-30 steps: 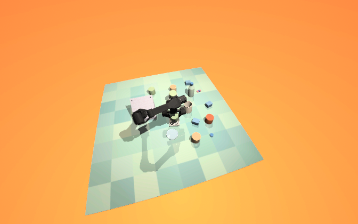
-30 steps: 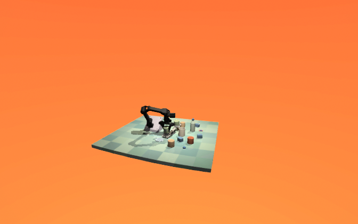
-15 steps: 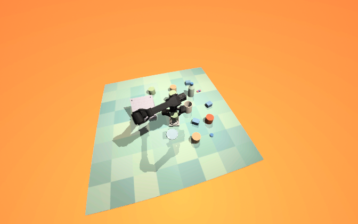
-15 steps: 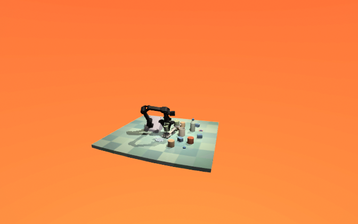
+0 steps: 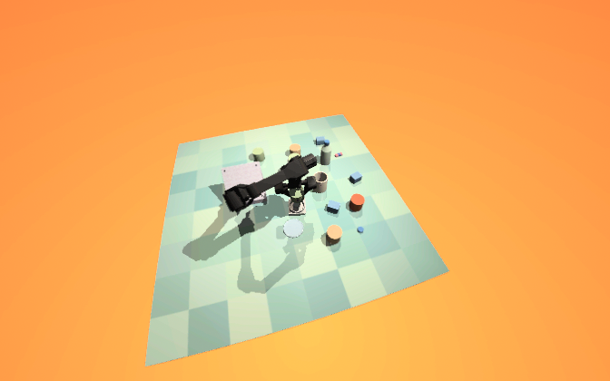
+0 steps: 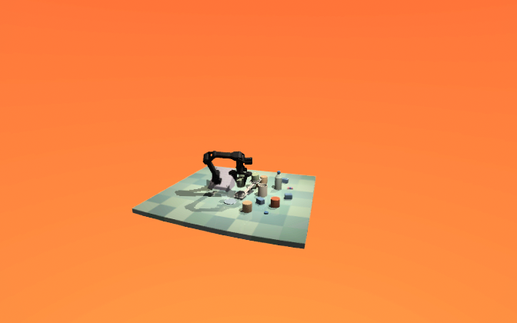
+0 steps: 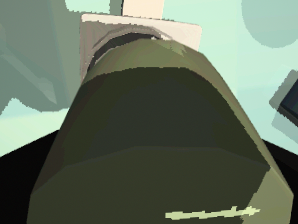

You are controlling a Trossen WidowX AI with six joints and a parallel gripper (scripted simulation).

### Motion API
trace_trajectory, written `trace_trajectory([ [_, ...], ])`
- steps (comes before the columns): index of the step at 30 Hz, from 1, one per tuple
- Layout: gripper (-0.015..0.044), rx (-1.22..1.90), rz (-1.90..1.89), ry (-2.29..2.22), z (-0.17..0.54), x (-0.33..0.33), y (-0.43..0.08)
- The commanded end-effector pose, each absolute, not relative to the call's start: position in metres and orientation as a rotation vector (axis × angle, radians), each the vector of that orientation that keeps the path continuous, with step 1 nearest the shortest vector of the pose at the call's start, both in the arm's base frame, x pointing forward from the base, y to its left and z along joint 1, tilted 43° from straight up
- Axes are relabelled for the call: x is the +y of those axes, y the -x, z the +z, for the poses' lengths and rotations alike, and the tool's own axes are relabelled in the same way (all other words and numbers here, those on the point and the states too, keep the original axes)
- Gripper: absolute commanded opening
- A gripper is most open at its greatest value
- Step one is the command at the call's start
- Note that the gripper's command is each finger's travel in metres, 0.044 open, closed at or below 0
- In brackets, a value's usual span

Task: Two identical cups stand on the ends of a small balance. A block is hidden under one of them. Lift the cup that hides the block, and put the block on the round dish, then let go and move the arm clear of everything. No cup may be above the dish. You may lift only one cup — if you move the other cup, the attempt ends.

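Observation:
My gripper [image 5: 296, 190] [image 6: 241, 179] is shut on a green cup [image 5: 297, 194] [image 6: 240, 183] [image 7: 150, 110]. The cup hangs upright a little above the near end of the balance [image 5: 296, 213] [image 6: 248, 189] [image 7: 190, 32], and in the wrist view it covers much of that end. Whether a block lies there I cannot tell. The other green cup [image 5: 293, 156] [image 6: 255, 177] stands on the far end, partly behind the arm in the top view. The round pale dish [image 5: 293, 229] [image 6: 229, 201] lies in front of the near end, with no cup above it.
An open beige container [image 5: 319, 183] [image 6: 262, 190] stands close beside the balance, with a grey bottle [image 5: 325, 155] [image 6: 278, 182] behind. A blue block [image 5: 333, 207], a red cylinder [image 5: 357, 202] and an orange cylinder [image 5: 334, 233] stand to the right. A pinkish panel [image 5: 242, 175] is under the arm.

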State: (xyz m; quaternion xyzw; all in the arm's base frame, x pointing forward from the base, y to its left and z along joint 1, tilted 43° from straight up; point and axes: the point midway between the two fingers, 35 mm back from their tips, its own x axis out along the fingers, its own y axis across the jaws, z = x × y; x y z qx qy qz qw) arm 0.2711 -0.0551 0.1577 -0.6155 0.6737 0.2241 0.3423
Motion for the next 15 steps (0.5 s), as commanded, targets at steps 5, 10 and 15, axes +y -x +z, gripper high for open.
trace_trajectory([
  [5,0.0,1.728,0.583,1.607,0.1681,-0.0454,-0.2727],
  [10,0.0,1.744,0.588,1.609,0.1645,-0.0489,-0.2707],
  [15,0.0,1.744,0.588,1.609,0.1645,-0.0489,-0.2707],
])
